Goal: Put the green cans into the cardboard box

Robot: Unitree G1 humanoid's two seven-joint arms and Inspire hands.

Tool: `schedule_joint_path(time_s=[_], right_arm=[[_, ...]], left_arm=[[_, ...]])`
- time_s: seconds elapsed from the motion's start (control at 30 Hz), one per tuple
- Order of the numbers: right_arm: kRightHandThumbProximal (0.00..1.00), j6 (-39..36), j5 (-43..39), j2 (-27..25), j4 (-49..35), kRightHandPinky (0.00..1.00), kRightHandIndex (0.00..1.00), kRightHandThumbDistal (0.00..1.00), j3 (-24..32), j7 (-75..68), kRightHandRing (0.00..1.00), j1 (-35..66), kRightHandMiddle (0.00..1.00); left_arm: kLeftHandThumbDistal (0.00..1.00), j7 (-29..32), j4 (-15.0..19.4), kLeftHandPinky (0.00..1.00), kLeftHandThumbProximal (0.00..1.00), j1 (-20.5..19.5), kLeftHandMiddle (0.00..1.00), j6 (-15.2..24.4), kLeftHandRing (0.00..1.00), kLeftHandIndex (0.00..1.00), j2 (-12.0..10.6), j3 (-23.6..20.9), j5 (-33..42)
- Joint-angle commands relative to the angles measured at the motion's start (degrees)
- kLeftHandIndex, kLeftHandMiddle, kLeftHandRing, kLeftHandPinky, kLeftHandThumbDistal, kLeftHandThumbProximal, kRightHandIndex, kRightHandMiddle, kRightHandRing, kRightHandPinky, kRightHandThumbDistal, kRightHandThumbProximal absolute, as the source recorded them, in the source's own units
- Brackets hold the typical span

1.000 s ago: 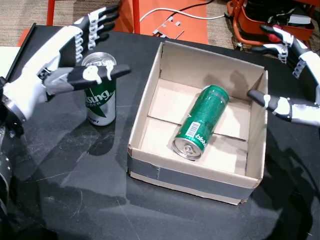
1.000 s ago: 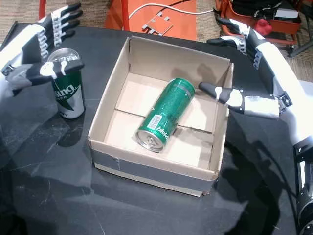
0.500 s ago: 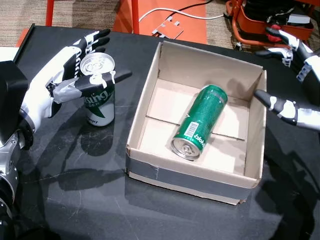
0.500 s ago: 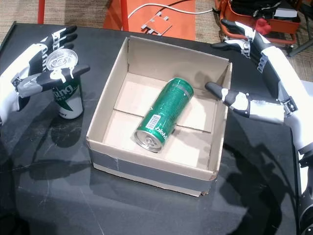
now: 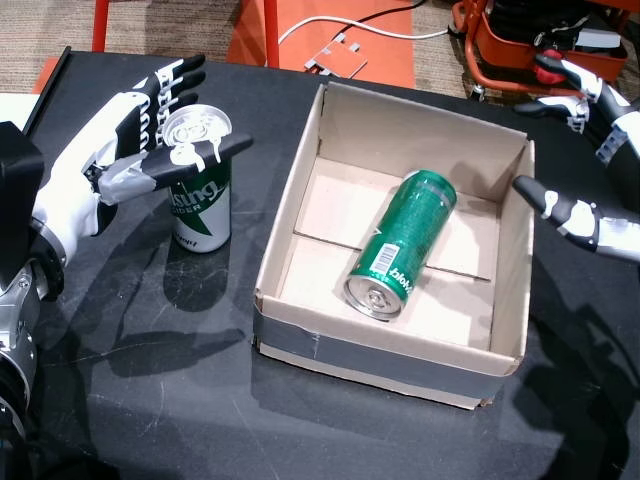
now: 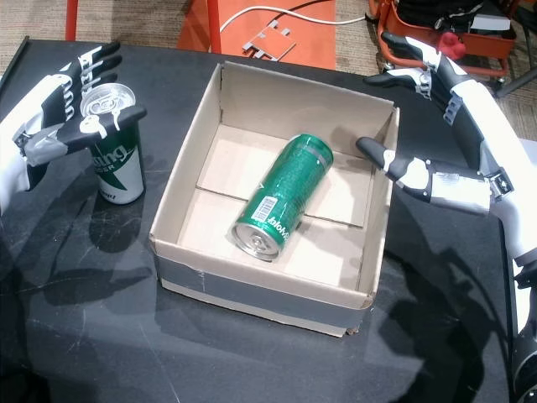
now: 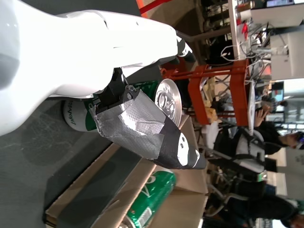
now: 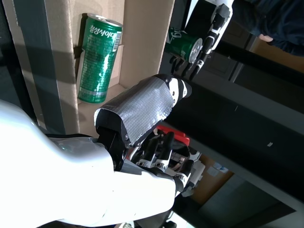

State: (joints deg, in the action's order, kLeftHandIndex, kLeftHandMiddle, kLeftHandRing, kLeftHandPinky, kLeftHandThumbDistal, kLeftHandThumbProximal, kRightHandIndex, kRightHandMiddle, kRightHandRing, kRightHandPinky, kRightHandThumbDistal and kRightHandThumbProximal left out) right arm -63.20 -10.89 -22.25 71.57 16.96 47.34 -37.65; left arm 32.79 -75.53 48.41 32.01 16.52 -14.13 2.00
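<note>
One green can stands upright on the black table, left of the cardboard box. My left hand is open around its top: the thumb crosses the front of the rim and the fingers are spread behind it. In the left wrist view the can's lid shows just past the thumb. A second green can lies on its side inside the box. My right hand is open beside the box's right wall, holding nothing.
An orange metal frame and a white cable lie on the floor beyond the table's far edge. An orange equipment case sits at the back right. People are in the background of the left wrist view.
My left hand has sunk closer around the standing can's top, which has stayed in place. My right hand has drifted slightly right, away from the box wall.
</note>
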Motion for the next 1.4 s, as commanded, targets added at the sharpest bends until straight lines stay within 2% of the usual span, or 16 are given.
schedule_joint_path(time_s=[0.0,0.3,0.43,0.8,1.2,1.37], right_arm=[[0.68,0.0,-0.5,-0.1,0.2,0.91,0.92,0.88,0.5,0.3,0.69,0.5,0.74],[0.65,-0.1,-2.2,0.4,-0.3,0.91,0.93,0.84,1.1,2.4,0.69,0.4,0.74],[0.65,0.3,-2.6,0.8,-0.2,0.91,0.94,0.86,1.5,2.7,0.68,0.4,0.74],[0.63,0.7,-3.6,1.5,-0.2,0.91,0.93,0.83,2.4,4.1,0.69,0.1,0.73],[0.64,0.5,-3.4,1.3,-0.4,0.9,0.93,0.86,2.6,3.8,0.69,0.0,0.73],[0.62,0.8,-3.7,1.3,-0.6,0.9,0.95,0.84,2.7,4.2,0.69,0.0,0.74]], left_arm=[[1.0,0.3,-0.4,1.0,0.28,-0.9,1.0,-0.7,1.0,1.0,-1.2,-0.8,1.2],[1.0,-1.3,-0.5,1.0,0.33,-0.5,1.0,-0.5,1.0,1.0,-3.0,-1.9,1.4],[1.0,-1.0,-0.5,1.0,0.32,-0.6,1.0,-0.8,1.0,1.0,-2.8,-2.8,2.1],[1.0,-2.5,-0.4,1.0,0.34,-0.8,1.0,-0.8,1.0,1.0,-1.7,-2.9,2.1],[1.0,-2.4,-0.6,1.0,0.32,-1.3,1.0,-0.9,1.0,1.0,-2.1,-1.9,1.3],[1.0,-2.6,-0.6,1.0,0.32,-1.3,1.0,-1.2,1.0,1.0,-2.1,-2.1,1.7]])
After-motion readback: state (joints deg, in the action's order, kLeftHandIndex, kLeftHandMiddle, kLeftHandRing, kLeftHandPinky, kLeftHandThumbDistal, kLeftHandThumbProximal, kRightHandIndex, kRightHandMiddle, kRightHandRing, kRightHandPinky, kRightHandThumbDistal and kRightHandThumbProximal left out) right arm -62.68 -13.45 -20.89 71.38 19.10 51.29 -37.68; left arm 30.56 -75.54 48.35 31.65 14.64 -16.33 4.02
